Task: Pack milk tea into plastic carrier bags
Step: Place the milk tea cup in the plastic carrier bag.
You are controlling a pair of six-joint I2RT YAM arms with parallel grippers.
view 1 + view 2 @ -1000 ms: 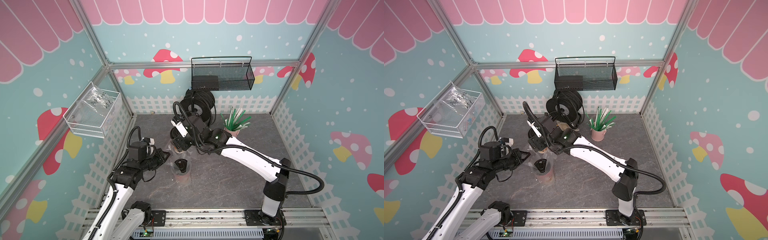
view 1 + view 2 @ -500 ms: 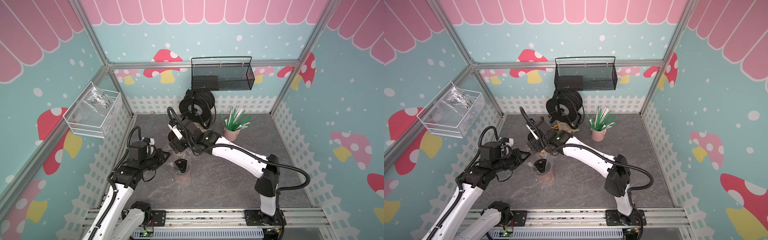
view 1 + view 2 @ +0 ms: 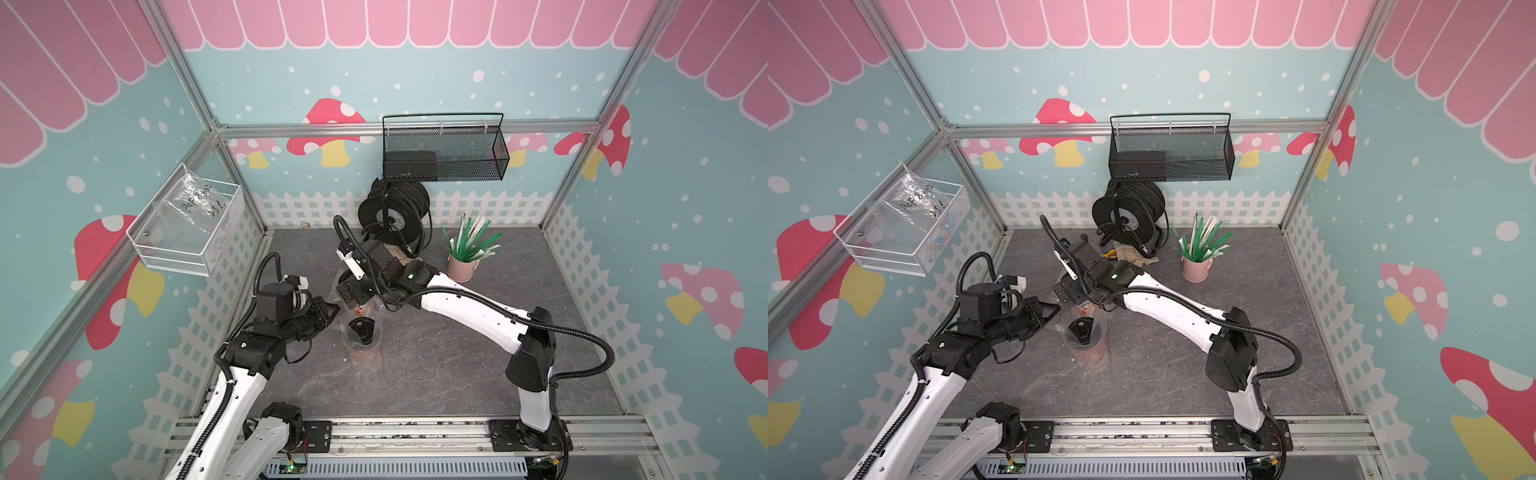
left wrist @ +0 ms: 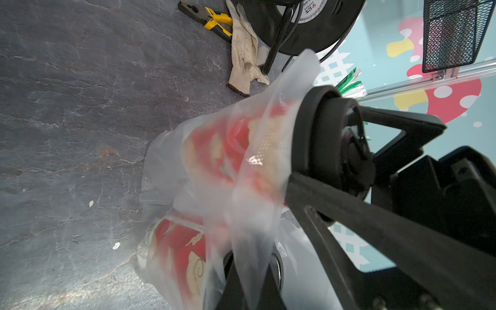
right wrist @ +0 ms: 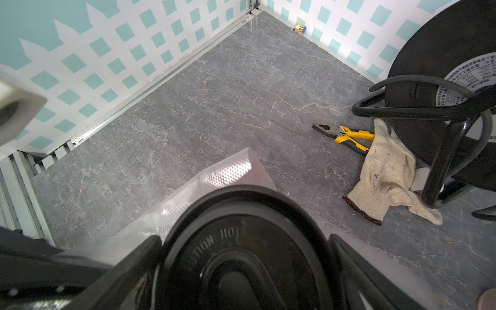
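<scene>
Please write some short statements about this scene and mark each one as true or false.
1. The pink cup of straws stands upright. True.
2. The left gripper has its fingers open. False: they are shut on the plastic bag.
3. The yellow-handled pliers lie beside the white glove. True.
4. Both red cups lie outside the bag. False: both are inside it.

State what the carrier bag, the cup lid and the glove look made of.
Carrier bag: thin translucent plastic film, creased, dimpled, see-through. Cup lid: black moulded plastic, probably, with raised lettering. Glove: off-white knitted cotton, likely; ribbed cuff.
</scene>
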